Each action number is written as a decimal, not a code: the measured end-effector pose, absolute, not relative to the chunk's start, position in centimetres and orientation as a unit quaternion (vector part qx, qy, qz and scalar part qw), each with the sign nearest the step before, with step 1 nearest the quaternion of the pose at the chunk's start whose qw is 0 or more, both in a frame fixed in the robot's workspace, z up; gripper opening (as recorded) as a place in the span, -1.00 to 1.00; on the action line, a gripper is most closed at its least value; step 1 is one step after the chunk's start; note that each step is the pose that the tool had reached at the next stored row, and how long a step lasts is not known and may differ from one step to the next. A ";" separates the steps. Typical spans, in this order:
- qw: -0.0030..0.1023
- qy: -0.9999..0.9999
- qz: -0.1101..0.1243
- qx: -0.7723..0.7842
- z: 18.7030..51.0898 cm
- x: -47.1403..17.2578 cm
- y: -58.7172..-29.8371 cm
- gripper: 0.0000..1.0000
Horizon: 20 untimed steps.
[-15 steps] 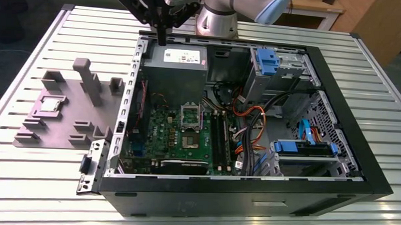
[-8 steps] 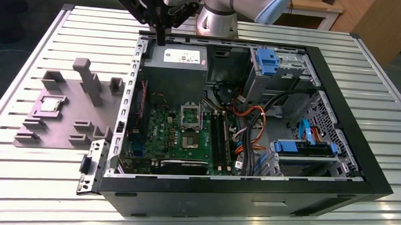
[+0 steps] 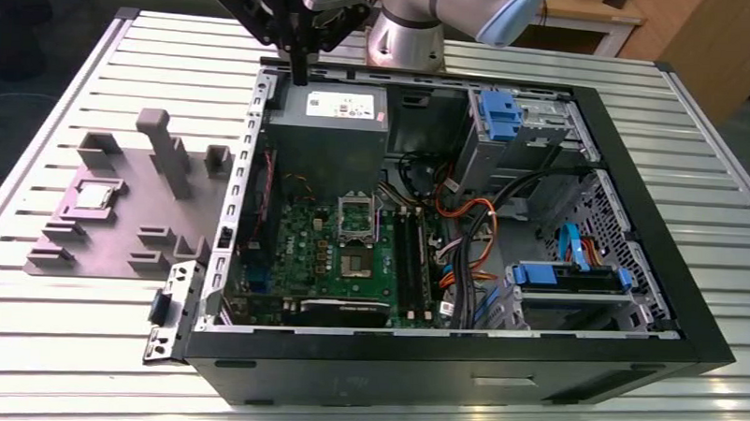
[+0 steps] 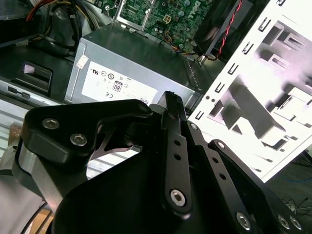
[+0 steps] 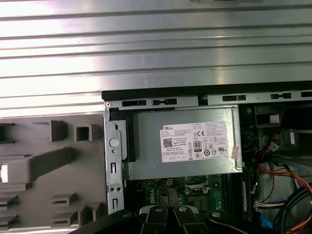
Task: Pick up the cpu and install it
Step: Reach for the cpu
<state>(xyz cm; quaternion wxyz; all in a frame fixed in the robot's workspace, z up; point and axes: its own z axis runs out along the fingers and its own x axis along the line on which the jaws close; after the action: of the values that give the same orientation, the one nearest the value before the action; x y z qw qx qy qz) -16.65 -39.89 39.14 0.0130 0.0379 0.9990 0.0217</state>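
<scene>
The cpu [image 3: 95, 195], a small silvery square, lies flat in a recess of the grey plastic fixture [image 3: 150, 212] on the exterior view's left, outside the open computer case [image 3: 470, 345]. My gripper [image 3: 301, 77] hangs above the case's far wall, over the grey power supply [image 3: 328, 134], well away from the cpu. Its black fingers are pressed together with nothing between them, as both wrist views also show [image 4: 170, 96] [image 5: 168, 199]. Inside the case lies the green motherboard [image 3: 348, 266], with an open metal frame [image 3: 356, 215] just beyond the dark square cpu socket.
The case stands on a ribbed aluminium table [image 3: 71, 350]. Cables [image 3: 468, 232] and blue drive brackets [image 3: 573, 274] crowd the case's right side in the exterior view. A tall grey post rises from the fixture near the case wall. The arm's base [image 3: 406, 34] stands behind the case.
</scene>
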 end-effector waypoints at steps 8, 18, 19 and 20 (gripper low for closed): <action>0.013 0.999 0.022 0.038 39.1 -16.9 -39.9 -0.79; 0.013 0.999 0.022 0.038 39.1 -17.2 -39.9 -0.79; 0.013 0.999 0.022 0.038 39.1 -17.3 -39.9 -0.79; 0.013 0.999 0.022 0.038 39.1 -17.3 -39.9 -0.79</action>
<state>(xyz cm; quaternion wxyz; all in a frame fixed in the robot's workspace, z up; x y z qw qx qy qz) -17.28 -39.89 39.13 0.0130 0.0379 0.9990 0.0217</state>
